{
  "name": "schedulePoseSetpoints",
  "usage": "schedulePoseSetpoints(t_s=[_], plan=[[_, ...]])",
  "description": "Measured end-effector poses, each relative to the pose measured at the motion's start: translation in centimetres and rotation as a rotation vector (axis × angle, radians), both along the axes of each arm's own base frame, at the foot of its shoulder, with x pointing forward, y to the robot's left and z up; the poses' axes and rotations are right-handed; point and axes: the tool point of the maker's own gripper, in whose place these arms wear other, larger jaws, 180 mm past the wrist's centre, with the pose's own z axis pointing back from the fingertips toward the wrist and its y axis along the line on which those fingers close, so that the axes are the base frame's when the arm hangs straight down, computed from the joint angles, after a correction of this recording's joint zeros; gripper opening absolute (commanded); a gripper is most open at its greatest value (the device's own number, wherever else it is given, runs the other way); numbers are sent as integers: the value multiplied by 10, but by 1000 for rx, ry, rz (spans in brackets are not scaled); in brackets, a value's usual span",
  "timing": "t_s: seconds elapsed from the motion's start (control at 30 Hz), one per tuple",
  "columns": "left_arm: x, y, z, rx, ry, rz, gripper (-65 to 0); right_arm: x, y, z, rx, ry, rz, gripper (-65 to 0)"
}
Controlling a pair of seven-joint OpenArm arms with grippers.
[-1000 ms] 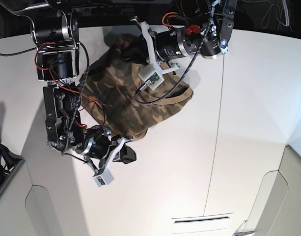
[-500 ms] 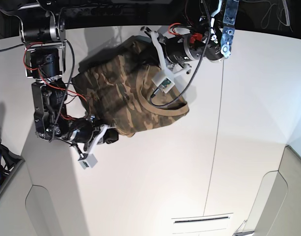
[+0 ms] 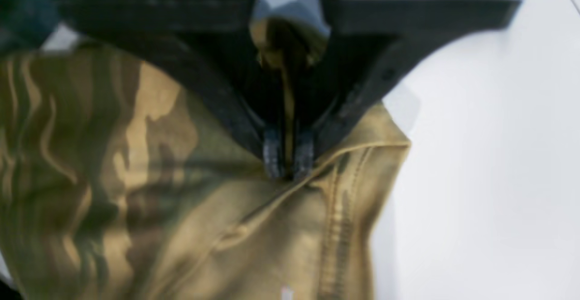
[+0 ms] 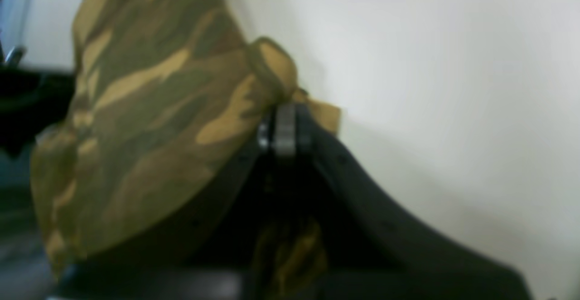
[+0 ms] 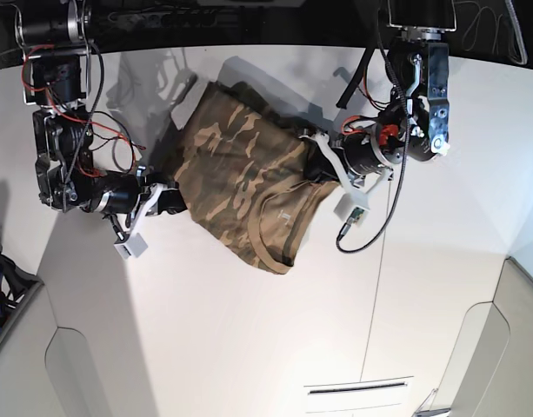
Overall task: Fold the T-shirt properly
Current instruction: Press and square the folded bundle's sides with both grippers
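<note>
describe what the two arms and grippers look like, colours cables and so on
Both arms are black metal with exposed red and black cables. The left gripper and right gripper have matte black tapered fingers with ribbed grey pads. Each wrist carries a white bracket, the left one holding a small green circuit board.

From my remote seat this reads as a robotics lab bench, not a home. The white surface [image 5: 249, 330] is made of joined panels with visible seams and a narrow slot near its front edge. Two bare-framed arms with exposed red and black wiring [image 5: 118, 143] reach over it, against a dark backdrop.
</note>
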Motion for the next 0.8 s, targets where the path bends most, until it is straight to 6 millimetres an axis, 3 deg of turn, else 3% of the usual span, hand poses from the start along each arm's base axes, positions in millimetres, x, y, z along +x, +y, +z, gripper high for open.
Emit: schedulePoseSetpoints(t_s=[0.23, 0.43, 0.67, 0.8], plan=[[38, 15, 0, 32, -20, 32, -607, -51, 19, 5, 40, 8, 61, -650], [67, 32, 21, 77, -78, 46, -607, -80, 41, 10, 94, 10, 84, -650], [71, 33, 24, 76, -73, 68, -607, -88, 64, 13, 147, 18, 86, -650], [70, 34, 35, 88, -78, 58, -607, -87, 65, 13, 139, 13, 89, -650]])
